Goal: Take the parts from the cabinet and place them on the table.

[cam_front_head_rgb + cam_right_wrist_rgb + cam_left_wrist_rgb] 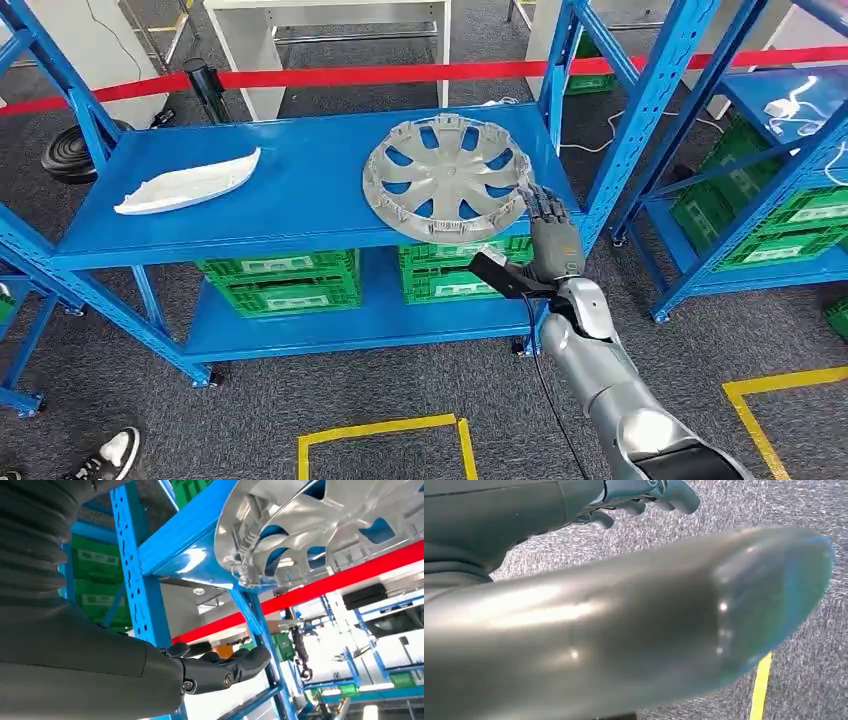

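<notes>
Hubcap (447,177) overhangs the shelf's (300,190) front right edge: probably light, stiff, slippery plastic, best gripped by its rim. Right hand (548,222) reaches there, fingers apart, empty.

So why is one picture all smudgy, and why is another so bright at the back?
Left wrist view: a big silver rounded shape sits too close to the camera, so it is out of focus, with small glints on it; the grey carpet behind looks sharper. Right wrist view: the camera looks up past the wheel cover toward strong light, so the background washes out white. Head view: evenly lit and sharp.
</notes>
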